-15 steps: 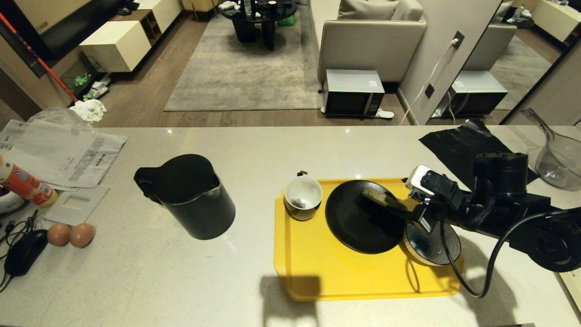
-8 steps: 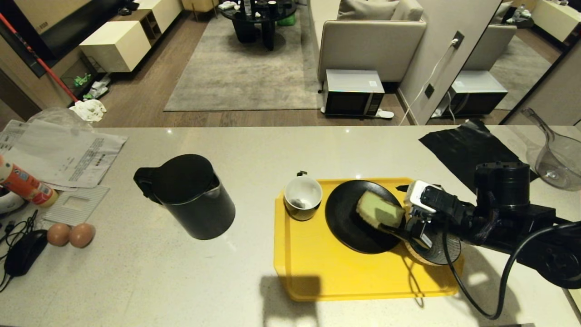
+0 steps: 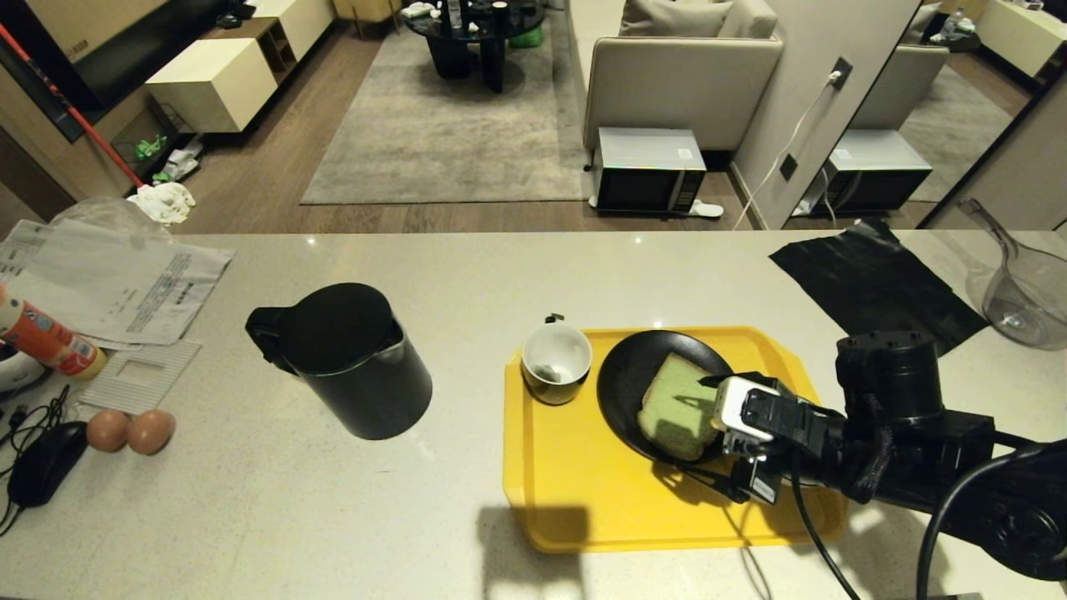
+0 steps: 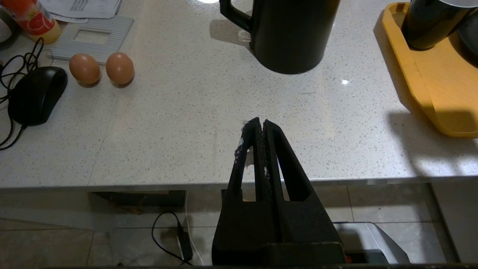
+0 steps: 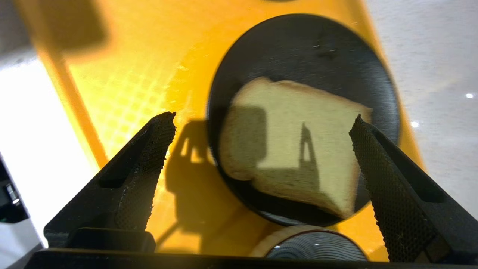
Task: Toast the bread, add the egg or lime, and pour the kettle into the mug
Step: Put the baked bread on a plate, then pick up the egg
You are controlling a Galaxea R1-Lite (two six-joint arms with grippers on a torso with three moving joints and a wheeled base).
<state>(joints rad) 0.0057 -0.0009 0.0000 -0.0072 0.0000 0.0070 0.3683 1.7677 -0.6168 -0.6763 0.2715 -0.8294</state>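
The bread point(image 3: 679, 406) lies flat on the black plate point(image 3: 627, 375), toward the plate's 4 o'clock edge, and the plate sits on the yellow tray point(image 3: 583, 500). The right gripper point(image 5: 261, 130) hangs just above the slice with its jaws spread wide and nothing between them — it holds nothing. I judge the slice lies there so that the egg or lime can go on top of it; only the lime is not visible here.

The mug point(image 3: 556, 362) stands at the plate's 9 o'clock, on the same tray, probably to keep the pouring near. The kettle point(image 3: 346, 358) stands farther off at 9 o'clock, with its handle turned away from the tray.

The left gripper point(image 4: 259, 125) rests at the counter's near edge, its jaws pressed together and empty.

The papers point(image 3: 125, 283) carry print, but I cannot read it.
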